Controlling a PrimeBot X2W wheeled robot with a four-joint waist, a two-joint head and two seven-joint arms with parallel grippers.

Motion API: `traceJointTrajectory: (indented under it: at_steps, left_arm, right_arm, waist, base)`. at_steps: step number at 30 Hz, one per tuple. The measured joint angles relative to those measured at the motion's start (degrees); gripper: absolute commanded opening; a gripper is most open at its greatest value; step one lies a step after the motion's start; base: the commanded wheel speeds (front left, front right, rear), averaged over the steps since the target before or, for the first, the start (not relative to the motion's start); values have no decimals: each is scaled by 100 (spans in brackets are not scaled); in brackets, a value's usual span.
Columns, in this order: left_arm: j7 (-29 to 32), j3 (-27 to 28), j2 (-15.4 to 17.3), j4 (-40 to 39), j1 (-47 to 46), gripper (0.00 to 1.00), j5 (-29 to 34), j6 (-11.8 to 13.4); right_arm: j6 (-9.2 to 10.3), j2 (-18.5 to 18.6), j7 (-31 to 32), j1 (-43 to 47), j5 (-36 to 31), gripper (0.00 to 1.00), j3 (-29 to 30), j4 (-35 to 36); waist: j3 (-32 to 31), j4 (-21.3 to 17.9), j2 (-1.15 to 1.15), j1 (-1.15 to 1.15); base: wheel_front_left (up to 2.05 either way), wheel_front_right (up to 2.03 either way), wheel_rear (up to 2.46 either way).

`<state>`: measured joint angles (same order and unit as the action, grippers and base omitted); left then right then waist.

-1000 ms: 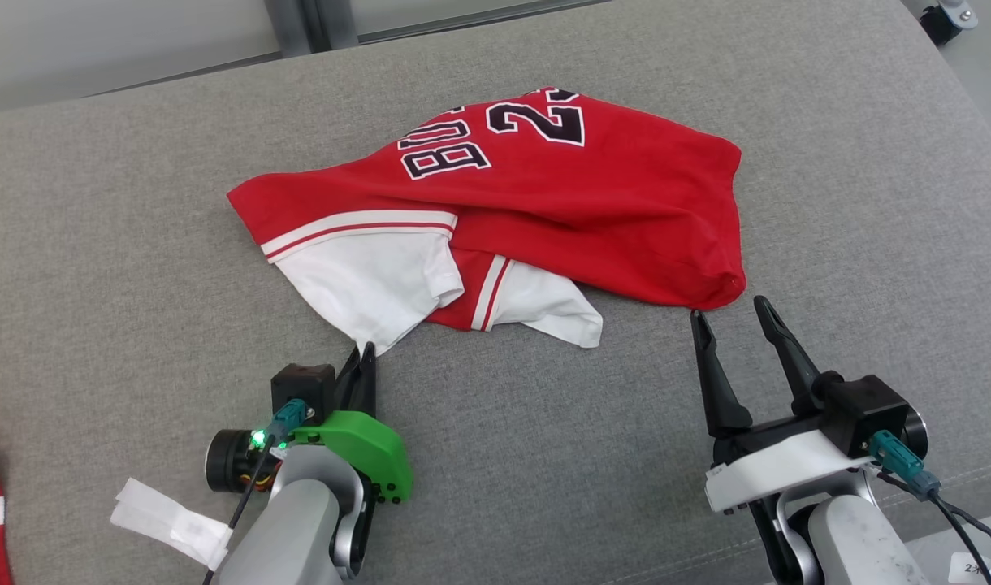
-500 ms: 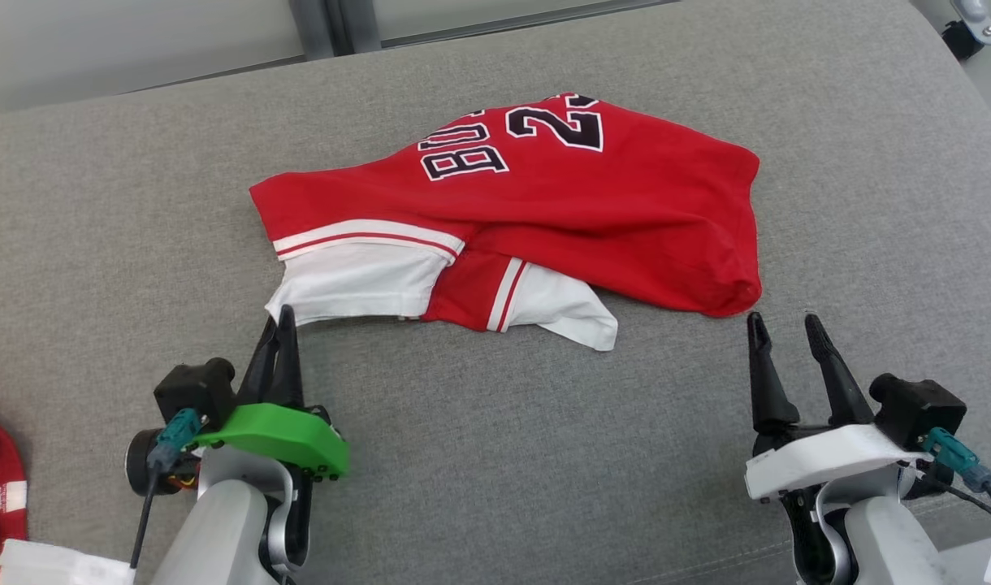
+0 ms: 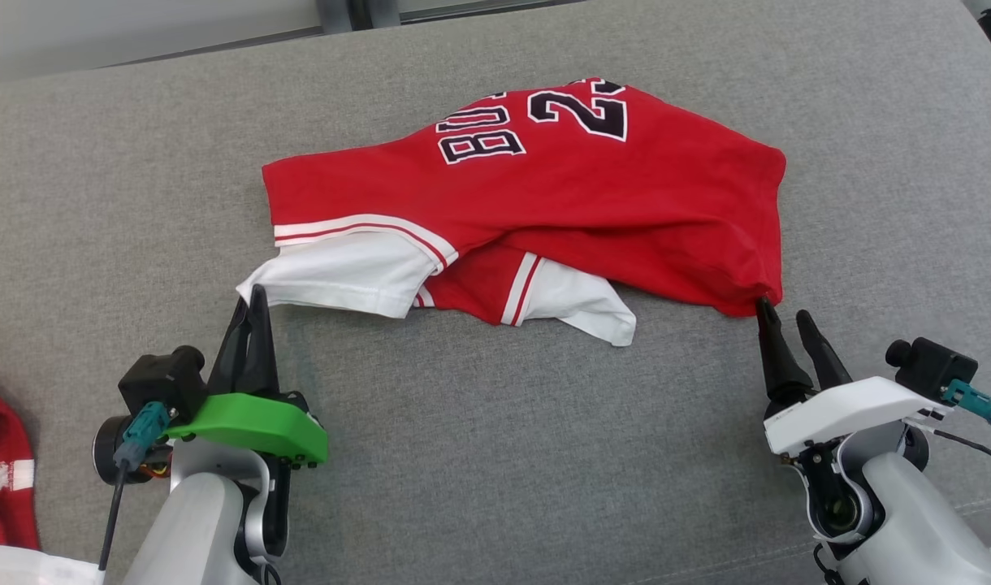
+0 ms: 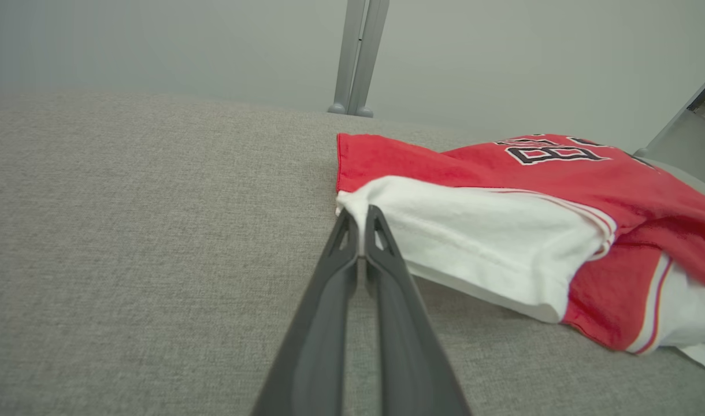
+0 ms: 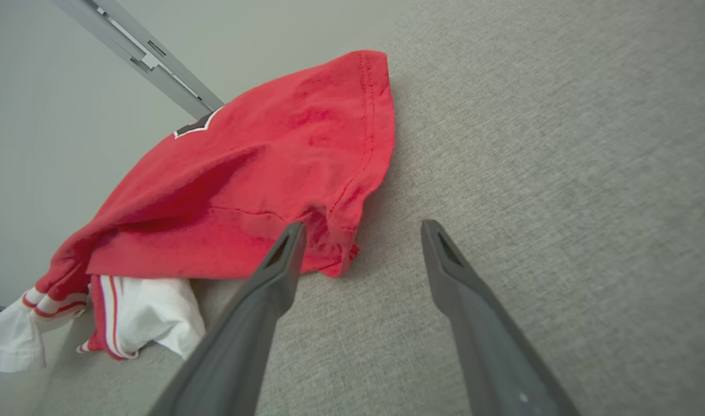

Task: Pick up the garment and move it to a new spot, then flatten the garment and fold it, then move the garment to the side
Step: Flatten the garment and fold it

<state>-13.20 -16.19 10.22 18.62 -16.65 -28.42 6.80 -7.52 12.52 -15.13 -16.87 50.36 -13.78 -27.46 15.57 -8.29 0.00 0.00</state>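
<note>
The garment [image 3: 560, 195] is a red jersey with white sleeves and black lettering, lying rumpled on the grey cushion [image 3: 495, 455]. My left gripper [image 3: 256, 296] is shut on the outer edge of the left white sleeve; in the left wrist view the gripper [image 4: 358, 216] pinches the corner of the garment [image 4: 491, 237]. My right gripper [image 3: 782, 310] is open at the garment's near right red corner. In the right wrist view the hem of the garment [image 5: 335, 254] lies between the fingers of the right gripper [image 5: 363, 231], against the left one.
Another red cloth [image 3: 0, 463] lies at the left edge, with a white scrap [image 3: 24, 569] below it. A grey metal post [image 4: 358, 58] stands behind the cushion before a pale wall. The cushion's near strip is bare grey fabric.
My left gripper has drawn the white sleeve out to the left, spreading it. My right gripper has moved forward to the red corner. The head camera has shifted as well.
</note>
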Motion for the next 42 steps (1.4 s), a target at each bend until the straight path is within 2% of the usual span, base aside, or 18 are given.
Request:
traceJointTrajectory:
  at_steps: [6, 7, 8, 10, 11, 17, 19, 20, 24, 27, 31, 35, 39, 42]
  left_arm:
    - [21, -10, 34, -78, -2, 0, -2, 26]
    - [21, -11, 40, -96, -2, 0, -2, 27]
    - [22, -16, 40, -116, -3, 0, -2, 29]
    - [29, -14, 46, -143, -3, 0, -3, 37]
    - [29, -11, 55, -157, -5, 0, -3, 56]
    - [34, 54, 93, -236, -27, 0, -85, 65]
    - [87, 145, 82, -365, -46, 0, -305, -52]
    - [227, 309, 52, -524, -68, 0, -679, -207]
    - [680, 699, 283, -1170, -466, 0, -1257, -480]
    - [1165, 991, 478, -1813, -948, 0, -1724, -525]
    - [1936, 1228, 792, -2519, -1799, 0, -2083, -320]
    - [2498, 1227, 1135, -2846, -2819, 0, -1931, 12]
    - [2950, 1022, 1318, -2810, -3845, 0, -1666, 234]
    - [3275, 778, 1350, -2466, -4546, 0, -1574, 225]
  right_arm:
    - [0, 249, 0, -175, 811, 100, -504, 16]
    - [0, 265, 0, -186, 853, 89, -530, 44]
    - [0, 271, 0, -209, 951, 45, -548, 68]
    - [0, 300, 0, -233, 975, 12, -615, 155]
    - [0, 301, 0, -240, 1017, 0, -622, 207]
    - [1, 414, 0, -242, 1125, 0, -710, 494]
    - [0, 479, 0, -233, 1200, 0, -600, 795]
    - [0, 599, 0, -233, 1191, 0, -537, 1089]
    - [0, 1188, 0, -372, 903, 0, -549, 1623]
    - [0, 1753, 0, -684, 771, 0, -650, 1918]
    - [-1, 2419, 190, -1370, 875, 0, -775, 2274]
    - [-2, 2854, 455, -2152, 1120, 0, -700, 2562]
    - [-1, 2995, 814, -2950, 1507, 0, -627, 2711]
    - [-1, 2969, 1013, -3628, 1615, 0, -597, 2508]
  waist:
    - [77, 74, 0, 0]
    - [87, 82, 0, 0]
    - [98, 88, 0, 0]
    - [119, 96, 0, 0]
    - [129, 98, 0, 0]
    - [107, 90, 0, 0]
    - [63, 82, 0, 0]
    - [13, 72, 0, 0]
    - [-106, 42, 0, 0]
    - [-188, 31, 0, 0]
    - [-226, 14, 0, 0]
    - [-156, 24, 0, 0]
    - [5, 43, 0, 0]
    - [173, 56, 0, 0]
  base:
    - [0, 0, 0]
    - [0, 0, 0]
    - [0, 0, 0]
    - [0, 0, 0]
    - [0, 0, 0]
    - [0, 0, 0]
    - [0, 0, 0]
    - [0, 0, 0]
    - [0, 0, 0]
    - [0, 0, 0]
    - [0, 0, 0]
    - [0, 0, 0]
    - [0, 0, 0]
    - [0, 0, 0]
